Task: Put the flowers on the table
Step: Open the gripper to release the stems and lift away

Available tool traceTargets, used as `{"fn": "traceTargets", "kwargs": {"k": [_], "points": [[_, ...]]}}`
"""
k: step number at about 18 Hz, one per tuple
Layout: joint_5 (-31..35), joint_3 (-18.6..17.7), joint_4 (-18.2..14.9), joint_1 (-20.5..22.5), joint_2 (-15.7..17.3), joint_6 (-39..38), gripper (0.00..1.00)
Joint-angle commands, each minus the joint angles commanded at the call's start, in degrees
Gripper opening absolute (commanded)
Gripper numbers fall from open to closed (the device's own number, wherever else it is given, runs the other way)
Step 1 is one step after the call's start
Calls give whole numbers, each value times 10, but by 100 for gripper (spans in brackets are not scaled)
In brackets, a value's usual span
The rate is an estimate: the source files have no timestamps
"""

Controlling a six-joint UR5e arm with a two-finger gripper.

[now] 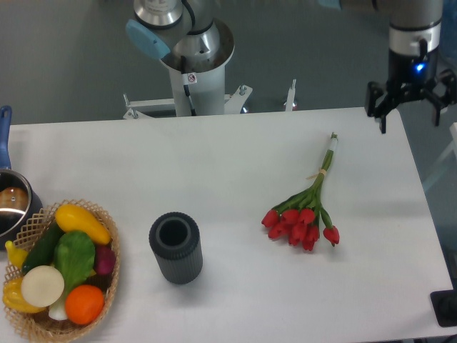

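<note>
The flowers (305,208), a bunch of red tulips with tied green stems, lie flat on the white table (235,157), right of centre, blooms toward the front and stems pointing to the back right. My gripper (410,118) hangs over the table's back right corner, well apart from the flowers. Its fingers are spread wide and nothing is between them.
A dark ribbed cylinder (176,247) stands upright left of the flowers. A wicker basket (64,268) of colourful vegetables sits at the front left corner. A pot (11,204) with a blue handle is at the left edge. The arm's base (196,64) stands behind the table.
</note>
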Motion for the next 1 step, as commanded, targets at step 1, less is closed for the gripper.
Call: {"fn": "traceTargets", "kwargs": {"k": [1], "points": [[-2,0,0,0,1,0,100]]}}
